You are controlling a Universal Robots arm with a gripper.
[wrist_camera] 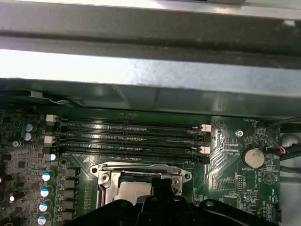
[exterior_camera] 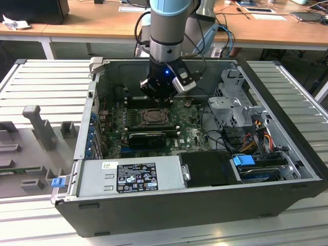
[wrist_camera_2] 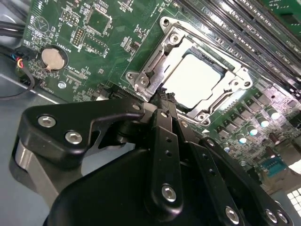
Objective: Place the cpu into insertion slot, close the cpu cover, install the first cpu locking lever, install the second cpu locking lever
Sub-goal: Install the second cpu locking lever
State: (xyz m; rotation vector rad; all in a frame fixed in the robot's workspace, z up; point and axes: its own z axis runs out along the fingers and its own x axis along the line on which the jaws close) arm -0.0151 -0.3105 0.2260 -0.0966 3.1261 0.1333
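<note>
cpu in its socket, inside the open case

the cpu lies in the insertion slot, under the cpu cover; memory slots run just beside it, the gripper above the cover's edge.

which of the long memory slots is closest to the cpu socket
The memory slot just beyond the cpu cover in the first wrist view; the other three slots lie farther off, toward the metal case wall.
</note>
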